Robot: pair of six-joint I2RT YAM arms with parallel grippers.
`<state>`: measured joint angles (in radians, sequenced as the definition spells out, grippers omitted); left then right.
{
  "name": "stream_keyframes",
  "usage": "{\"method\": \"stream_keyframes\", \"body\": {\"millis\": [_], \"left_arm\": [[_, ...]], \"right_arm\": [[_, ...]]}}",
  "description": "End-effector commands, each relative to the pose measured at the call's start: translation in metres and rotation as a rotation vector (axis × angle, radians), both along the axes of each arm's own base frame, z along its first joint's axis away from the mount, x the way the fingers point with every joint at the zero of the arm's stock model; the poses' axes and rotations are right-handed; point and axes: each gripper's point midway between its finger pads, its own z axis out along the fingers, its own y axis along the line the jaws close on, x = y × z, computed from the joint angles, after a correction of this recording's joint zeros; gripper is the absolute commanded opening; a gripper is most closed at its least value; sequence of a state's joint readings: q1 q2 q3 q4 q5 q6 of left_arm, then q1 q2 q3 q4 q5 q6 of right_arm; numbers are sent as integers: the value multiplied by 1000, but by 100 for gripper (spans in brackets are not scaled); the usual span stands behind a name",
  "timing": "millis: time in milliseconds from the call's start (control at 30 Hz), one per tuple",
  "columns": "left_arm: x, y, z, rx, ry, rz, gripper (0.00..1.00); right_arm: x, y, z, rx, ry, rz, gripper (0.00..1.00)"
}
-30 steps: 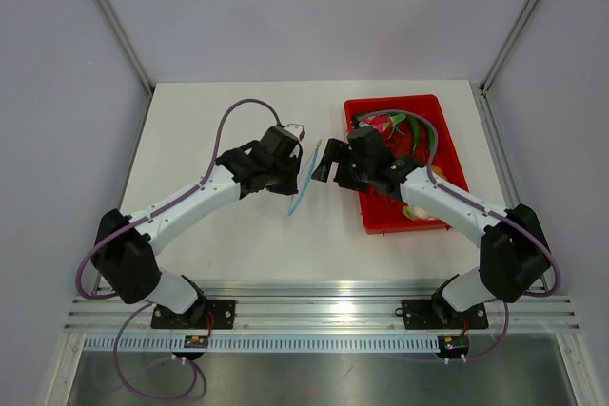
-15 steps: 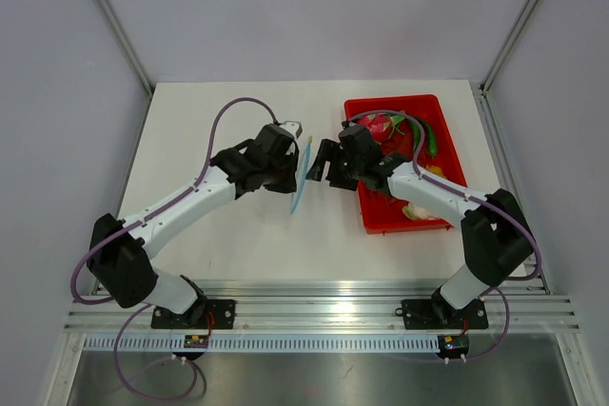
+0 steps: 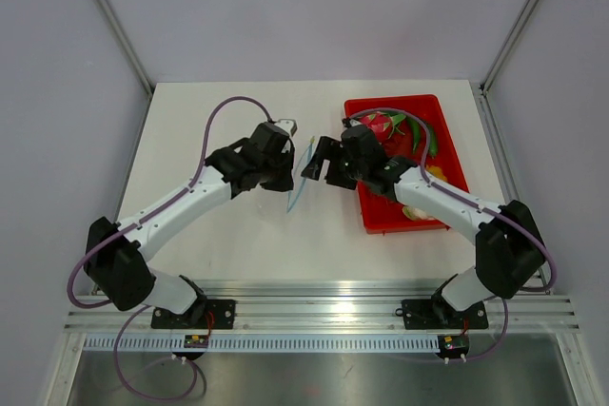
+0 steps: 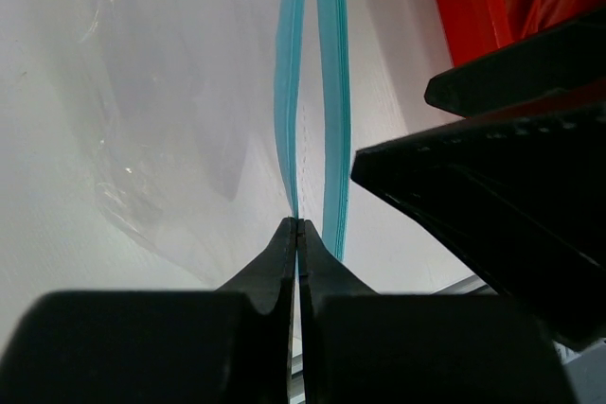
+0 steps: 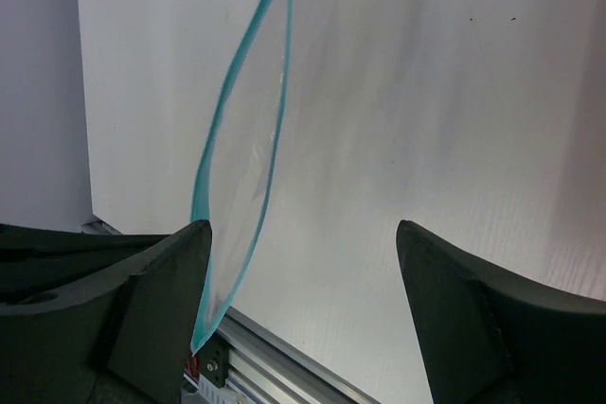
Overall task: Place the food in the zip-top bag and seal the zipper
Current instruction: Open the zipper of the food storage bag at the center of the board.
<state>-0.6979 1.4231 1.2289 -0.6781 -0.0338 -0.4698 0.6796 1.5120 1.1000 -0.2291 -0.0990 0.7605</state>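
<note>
Nearest thing that matters: the left gripper (image 4: 298,234) is clamped on one lip of the zipper (image 4: 334,92), holding the bag (image 4: 161,139) up off the table (image 3: 238,235) with the mouth gaping, so the two blue lips stand apart.

What's new in the last second is the right gripper (image 5: 303,229). It has slid left from the tray side and is now right at the bag, fingers spread wide and holding nothing. From its own camera, the free lip sits just beside its left finger (image 5: 161,281), though I can't tell if they're actually touching. The left arm has only drifted a bit to the left.

My read: it's lining up to grab the other lip and pull the mouth open. So this is prep, and no loading has happened.

Further back on the right, the pepper (image 3: 431,143) is in the red tray (image 3: 381,227), well apart from the bag. That makes the task barely started, and the zipper can't be sealed until the pepper is inside.
</note>
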Motion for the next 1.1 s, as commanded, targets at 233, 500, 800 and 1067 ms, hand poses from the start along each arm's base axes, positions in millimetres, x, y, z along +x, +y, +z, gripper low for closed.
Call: {"method": "stream_keyframes", "body": {"millis": [233,500,800,1067], "left_arm": [[-1,0,41,-96,-79,-4,0],[1,0,44,-105,-96,-6,0],[9,-21,50,-159,-74,-17,19],[4,-34,63,-226,-92,-70,64]], "right_arm": [[22,23,-20,-28,-4,19,39],[20,6,-10,-90,-19,-24,0],[9,10,13,-124,-46,-22,0],[8,10,12,-142,-38,-21,0]]}}
